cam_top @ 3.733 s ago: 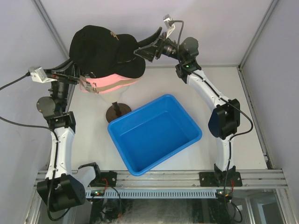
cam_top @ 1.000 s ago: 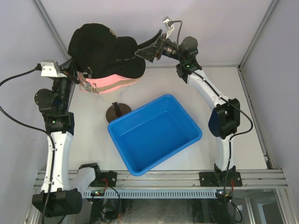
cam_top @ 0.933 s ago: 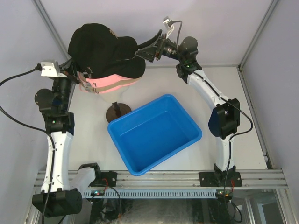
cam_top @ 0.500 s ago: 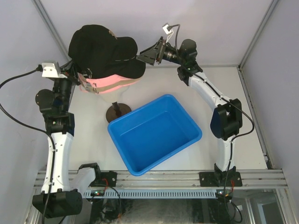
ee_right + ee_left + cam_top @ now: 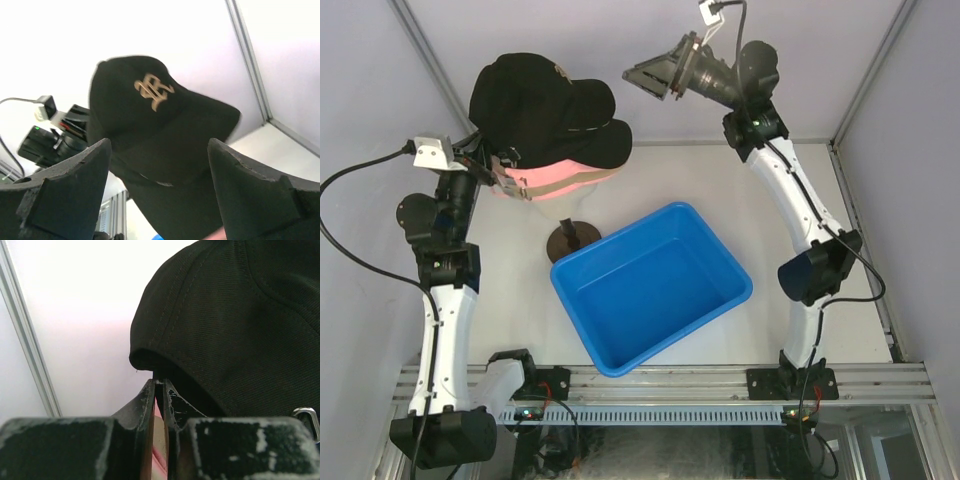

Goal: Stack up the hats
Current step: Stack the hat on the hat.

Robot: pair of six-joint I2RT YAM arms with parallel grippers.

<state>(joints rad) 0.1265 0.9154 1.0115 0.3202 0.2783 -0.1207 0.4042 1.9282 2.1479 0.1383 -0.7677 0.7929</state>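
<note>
Mid-table, a blue bin [image 5: 650,290]. Behind it to the left, on a mannequin head [image 5: 565,203], the stacked hats: black cap [image 5: 535,105] on top, second black brim [image 5: 612,148] beneath, pink cap [image 5: 552,180] lowest. Right gripper [image 5: 648,80] high, right of the stack and well apart from it, spread wide, holding nothing. Left gripper [image 5: 159,384] narrowed to a slit, tips touching the top cap's back rim; pinching fabric or not, cannot tell. From the right wrist, a gold emblem [image 5: 154,90] plain on the crown; from above, merely a small mark. From the left wrist, a metal buckle [image 5: 306,416].

Left gripper [image 5: 159,386] pinched closed, arm upright, right gripper [image 5: 159,150] spread wide, held high
</note>
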